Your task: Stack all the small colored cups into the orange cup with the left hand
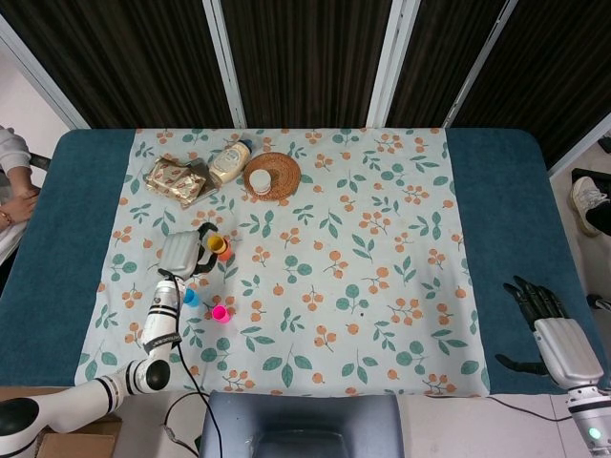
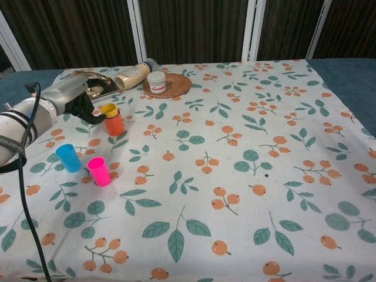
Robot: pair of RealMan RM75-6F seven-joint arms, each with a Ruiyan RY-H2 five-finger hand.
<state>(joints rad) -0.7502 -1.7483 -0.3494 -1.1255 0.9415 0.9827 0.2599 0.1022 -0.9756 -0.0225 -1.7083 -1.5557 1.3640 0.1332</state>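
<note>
The orange cup [image 2: 114,125] [image 1: 222,252] stands upright on the left of the floral cloth, with a yellow cup [image 2: 108,109] [image 1: 216,242] nested in it. My left hand [image 2: 71,97] [image 1: 179,253] is just left of the stack, and its dark fingertips [image 2: 94,113] still pinch the yellow cup's rim. A blue cup [image 2: 69,157] [image 1: 190,297] and a pink cup [image 2: 98,171] [image 1: 221,313] stand side by side nearer the front. My right hand [image 1: 552,329] hovers far off above the blue table edge at the right, fingers apart and holding nothing.
Behind the stack lie a snack packet [image 2: 88,82] [image 1: 175,179] and a bottle on its side [image 2: 132,75]. A white jar [image 2: 157,82] sits on a woven coaster [image 2: 176,87]. A person [image 1: 11,181] sits at the table's left edge.
</note>
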